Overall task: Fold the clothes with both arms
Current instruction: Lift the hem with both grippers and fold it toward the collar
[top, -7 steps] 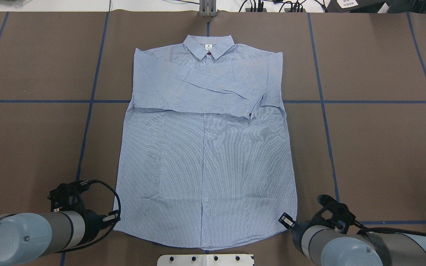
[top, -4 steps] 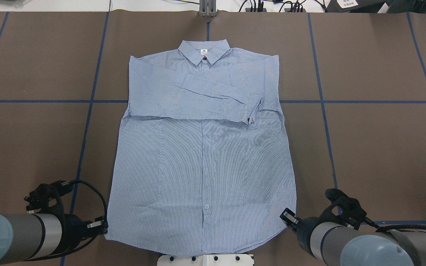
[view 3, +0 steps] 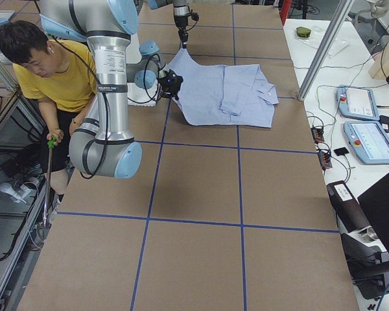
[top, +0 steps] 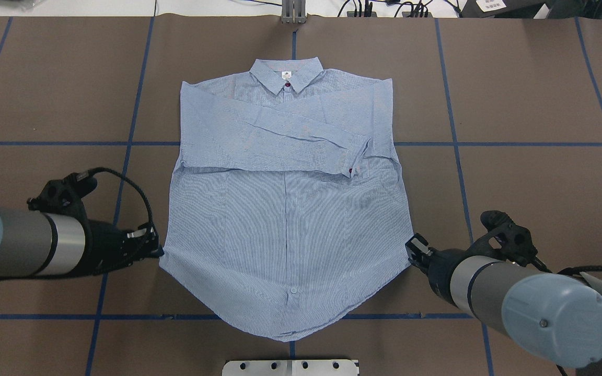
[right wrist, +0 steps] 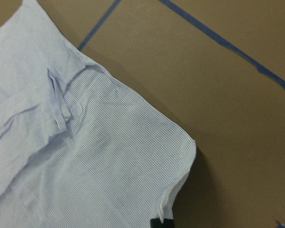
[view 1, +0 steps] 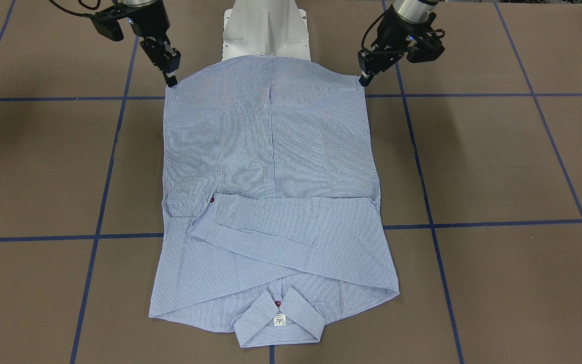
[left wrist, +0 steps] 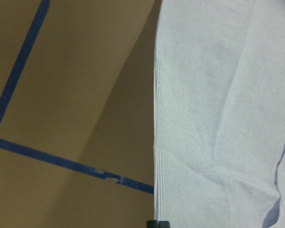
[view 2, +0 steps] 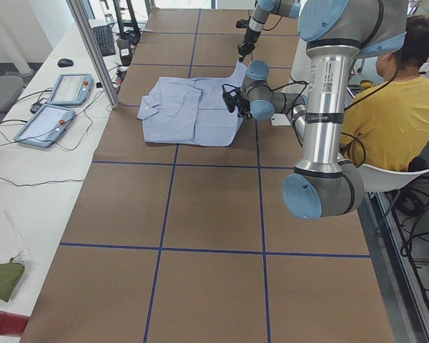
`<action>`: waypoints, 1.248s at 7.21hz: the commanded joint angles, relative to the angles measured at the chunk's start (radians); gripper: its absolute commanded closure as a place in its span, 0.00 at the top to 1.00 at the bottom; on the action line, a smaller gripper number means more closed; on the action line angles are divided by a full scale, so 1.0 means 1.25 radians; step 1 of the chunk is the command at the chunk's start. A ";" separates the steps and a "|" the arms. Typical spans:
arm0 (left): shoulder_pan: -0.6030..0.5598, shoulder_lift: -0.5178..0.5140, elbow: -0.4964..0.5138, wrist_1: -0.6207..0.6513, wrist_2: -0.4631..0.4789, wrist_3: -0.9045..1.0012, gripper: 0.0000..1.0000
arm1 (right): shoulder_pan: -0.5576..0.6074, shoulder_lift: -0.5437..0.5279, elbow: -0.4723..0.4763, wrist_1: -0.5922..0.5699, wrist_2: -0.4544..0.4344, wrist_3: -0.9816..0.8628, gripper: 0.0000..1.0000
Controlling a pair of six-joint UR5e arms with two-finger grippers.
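Observation:
The clothes are one light blue striped shirt (top: 285,219), front up on the brown table, both sleeves folded across the chest and the collar (top: 286,73) at the far side. My left gripper (top: 157,250) is shut on the shirt's left hem corner and holds it above the table. My right gripper (top: 411,248) is shut on the right hem corner at about the same height. Between them the hem sags to a point (top: 290,334). In the front view the shirt (view 1: 271,151) hangs from my left gripper (view 1: 362,81) and right gripper (view 1: 171,81). Cloth (left wrist: 218,118) fills the right half of the left wrist view.
The white base plate (top: 290,367) lies just behind the sagging hem. Blue tape lines (top: 123,143) grid the table. A seated person in a yellow top (view 2: 407,107) is behind the robot. Teach pendants (view 2: 57,100) and a metal post (view 2: 93,50) stand at the far side.
Both grippers have risen and moved away from the base, toward the collar, with the hem corners. The hem, flat on the table before, now hangs between them.

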 commanded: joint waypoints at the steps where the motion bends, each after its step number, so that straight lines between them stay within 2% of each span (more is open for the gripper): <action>1: -0.164 -0.097 0.119 0.001 -0.081 0.000 0.00 | 0.113 0.043 -0.025 0.000 -0.007 -0.004 0.00; 2: -0.218 -0.112 0.149 0.001 -0.104 0.001 0.00 | 0.154 0.053 -0.045 0.006 -0.012 -0.001 0.00; 3: -0.280 -0.113 0.158 -0.001 -0.140 0.001 0.00 | 0.170 0.063 -0.059 0.008 -0.064 -0.001 0.00; 4: -0.308 -0.124 0.161 0.001 -0.174 0.001 0.00 | 0.198 0.088 -0.088 0.009 -0.078 -0.001 0.00; 5: -0.308 -0.163 0.201 0.001 -0.176 0.000 0.00 | 0.222 0.169 -0.169 0.009 -0.077 -0.004 0.00; 6: -0.310 -0.213 0.279 -0.012 -0.172 0.001 0.00 | 0.247 0.219 -0.257 0.010 -0.074 -0.009 0.00; 7: -0.311 -0.248 0.351 -0.030 -0.171 -0.001 0.00 | 0.269 0.225 -0.290 0.030 -0.071 -0.025 0.00; 9: -0.312 -0.295 0.483 -0.121 -0.168 -0.003 0.00 | 0.289 0.236 -0.400 0.130 -0.069 -0.030 0.00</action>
